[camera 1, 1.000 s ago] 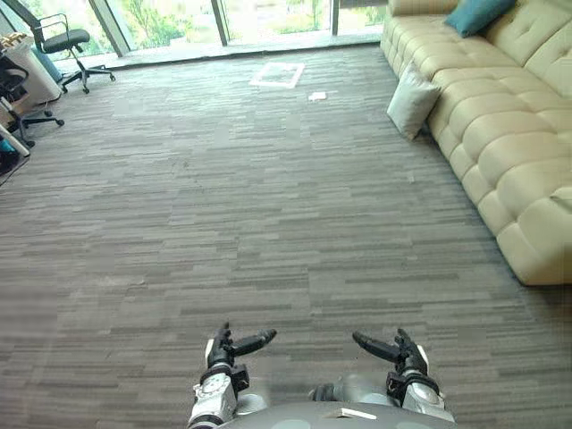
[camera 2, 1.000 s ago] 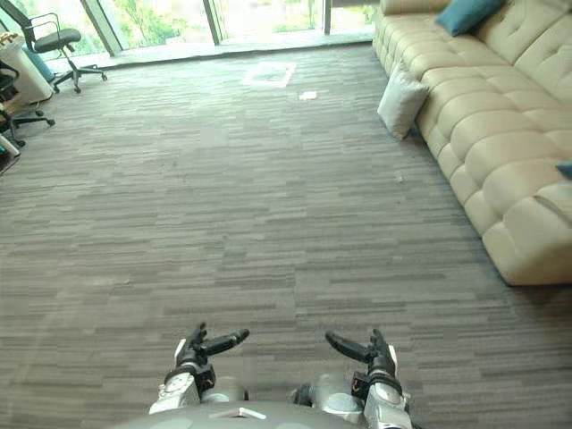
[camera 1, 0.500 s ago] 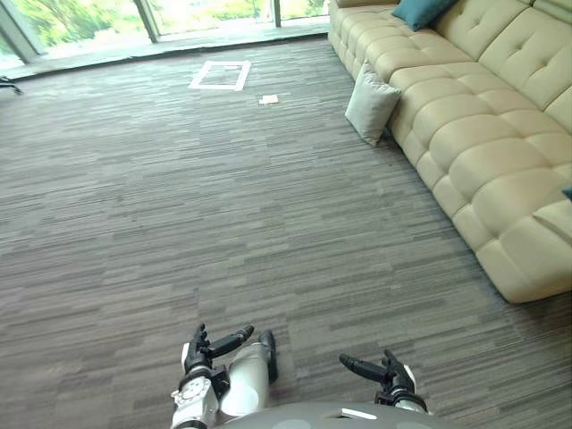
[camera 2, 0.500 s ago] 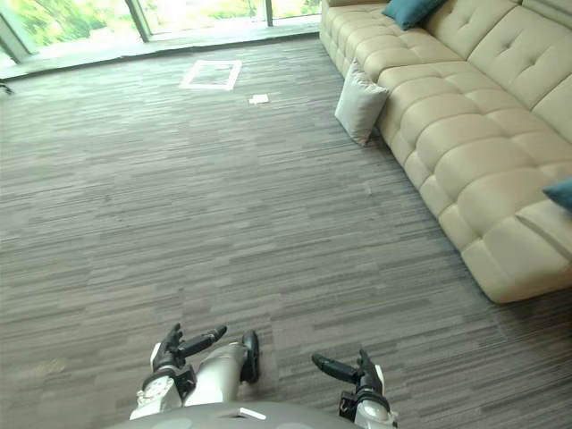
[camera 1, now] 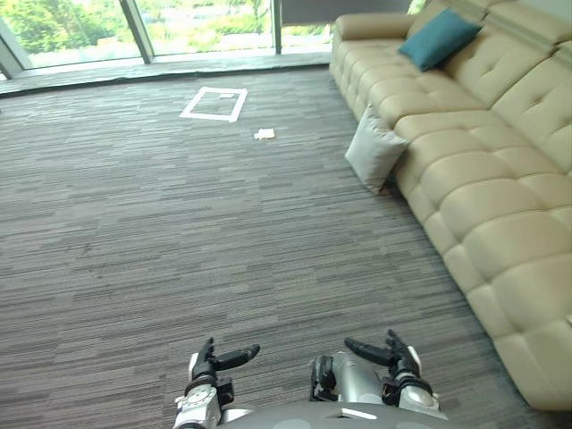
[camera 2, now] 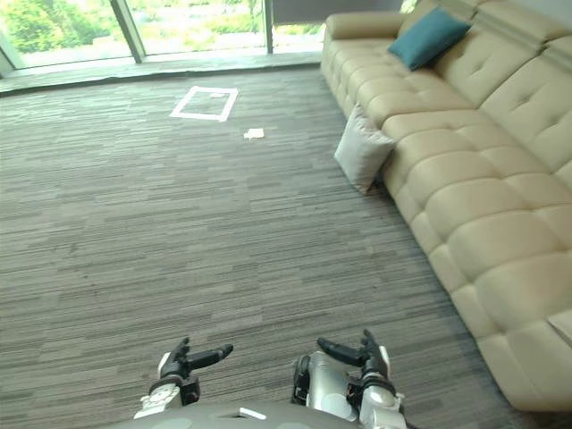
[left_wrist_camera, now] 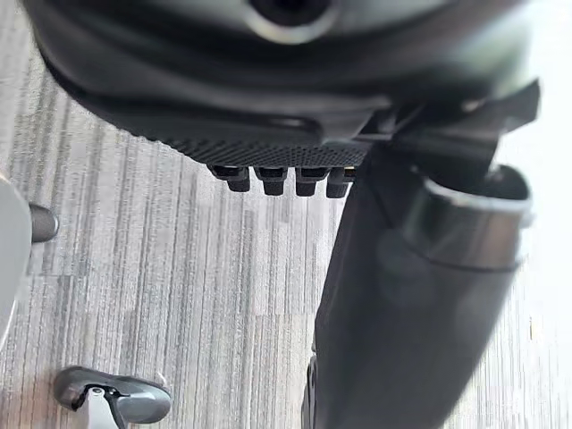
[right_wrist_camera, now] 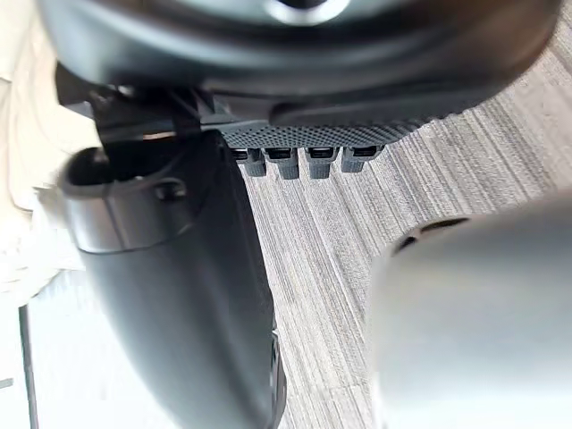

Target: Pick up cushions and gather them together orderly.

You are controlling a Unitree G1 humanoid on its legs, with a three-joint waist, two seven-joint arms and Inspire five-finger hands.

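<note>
A pale grey cushion [camera 1: 375, 148] stands on the carpet, leaning against the front of the beige sofa [camera 1: 483, 179]. A teal cushion [camera 1: 439, 37] rests against the sofa's backrest at the far end. My left hand [camera 1: 214, 363] and right hand [camera 1: 390, 354] hover low near the bottom of the eye views, far from both cushions. Both hands are open with fingers straight and hold nothing; the wrist views show the left hand [left_wrist_camera: 277, 179] and the right hand [right_wrist_camera: 304, 161] over bare carpet.
Grey striped carpet covers the floor. A white taped rectangle [camera 1: 214, 104] and a small white scrap [camera 1: 264, 134] lie near the glass wall [camera 1: 179, 27] at the back. The sofa runs along the right side.
The whole picture has shifted, so the camera moved: the sofa and grey cushion now sit lower and nearer, and more of the glass wall shows. Both hands stay open and low.
</note>
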